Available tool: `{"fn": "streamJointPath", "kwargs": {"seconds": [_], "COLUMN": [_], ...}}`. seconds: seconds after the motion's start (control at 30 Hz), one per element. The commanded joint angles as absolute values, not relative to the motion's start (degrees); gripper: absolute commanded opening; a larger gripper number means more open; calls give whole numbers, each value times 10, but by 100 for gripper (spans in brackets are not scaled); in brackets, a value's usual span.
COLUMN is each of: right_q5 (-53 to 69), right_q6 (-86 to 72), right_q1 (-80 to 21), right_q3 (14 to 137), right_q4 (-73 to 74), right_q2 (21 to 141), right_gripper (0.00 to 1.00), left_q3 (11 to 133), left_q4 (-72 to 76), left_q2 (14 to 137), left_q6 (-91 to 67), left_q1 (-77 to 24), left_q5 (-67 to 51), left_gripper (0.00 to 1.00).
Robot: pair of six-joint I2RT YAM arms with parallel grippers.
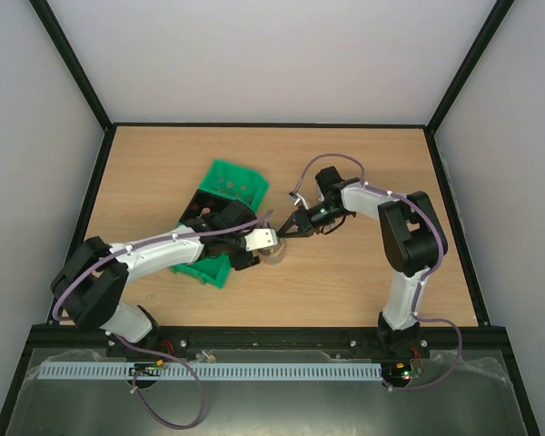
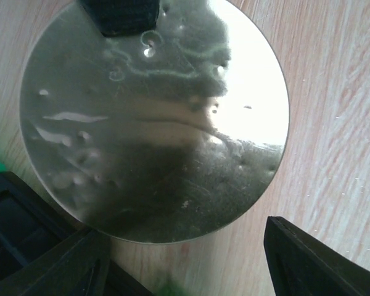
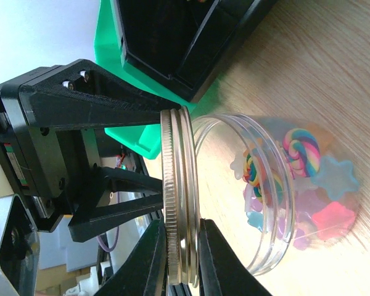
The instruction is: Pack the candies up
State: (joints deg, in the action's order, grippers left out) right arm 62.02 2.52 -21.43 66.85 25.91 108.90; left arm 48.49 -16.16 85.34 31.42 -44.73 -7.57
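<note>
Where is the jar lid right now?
In the right wrist view, the metal lid is pinched by its rim in the jaws of the right gripper, just over the clear jar, under the left gripper.

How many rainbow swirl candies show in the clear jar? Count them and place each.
2. One swirl candy lies deep in the jar, toward its bottom; the other sits nearer the mouth, just behind the rim; the star candies may hide more.

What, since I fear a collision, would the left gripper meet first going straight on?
Most likely the metal lid, pinched at its rim by the right gripper, directly before the left gripper; the jar of candies lies behind.
</note>
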Motion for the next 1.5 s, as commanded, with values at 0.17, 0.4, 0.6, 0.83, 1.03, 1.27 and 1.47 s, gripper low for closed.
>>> {"fn": "streamJointPath", "kwargs": {"seconds": [0.17,0.4,0.6,0.83,1.03,1.27,1.47], "right_q5": [604,583,561,549,544,536,519], "right_q6": [21,15,8,4,4,0,-7], "right_q1": [-212,-209,-201,-195,-193,-192,-191], "right_q3": [682,688,698,713,714,714,709], "right_q4": [283,281,278,280,280,272,263], "right_q2": [1098,1089,1081,1076,1069,1059,1051], "right_gripper": [13,27,38,48,54,49,48], "left_q3": [521,527,532,534,539,549,548], "left_q4": [-158,-162,-166,-174,-184,-178,-173], "left_q2": [879,885,891,886,874,883,891], "left_q6": [302,295,287,275,254,239,231], "left_q1": [-451,-451,-451,-447,-432,-428,-429], "left_q5": [-85,-90,-91,-98,-118,-135,-145], "left_gripper": [59,56,55,53,55,55,55]}}
